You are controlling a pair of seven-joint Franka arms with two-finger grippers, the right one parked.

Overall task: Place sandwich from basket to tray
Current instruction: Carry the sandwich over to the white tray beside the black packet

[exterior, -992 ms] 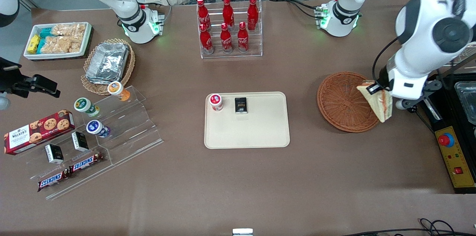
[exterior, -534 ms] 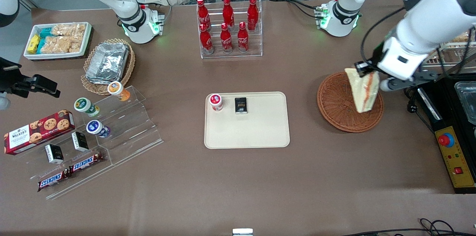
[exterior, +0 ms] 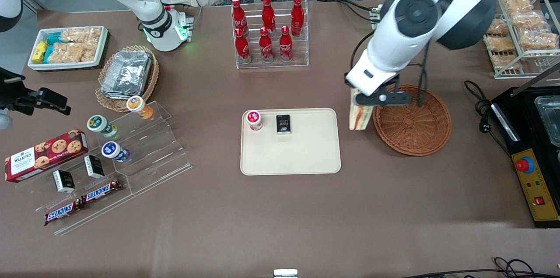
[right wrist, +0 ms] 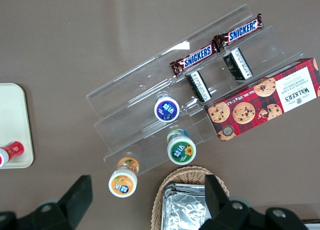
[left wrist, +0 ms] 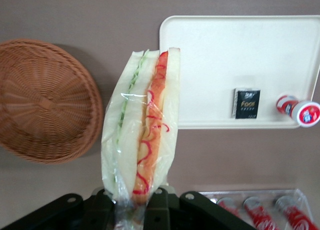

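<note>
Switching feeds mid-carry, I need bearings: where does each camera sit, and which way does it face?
Front view: high, looking down the table; the gripper holds the sandwich between tray and basket.
Left wrist view: on the working arm, facing down past its jaws shut on the sandwich; shares tray and basket.
Right wrist view: parked wrist, facing down at the Snickers bars.

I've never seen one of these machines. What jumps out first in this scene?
The big white arm's hand grips a wrapped sandwich in the air, between the empty wicker basket and the cream tray. On the tray sit a small red-lidded cup and a little black packet. Farther from the camera stands a clear rack of red cola bottles.
</note>
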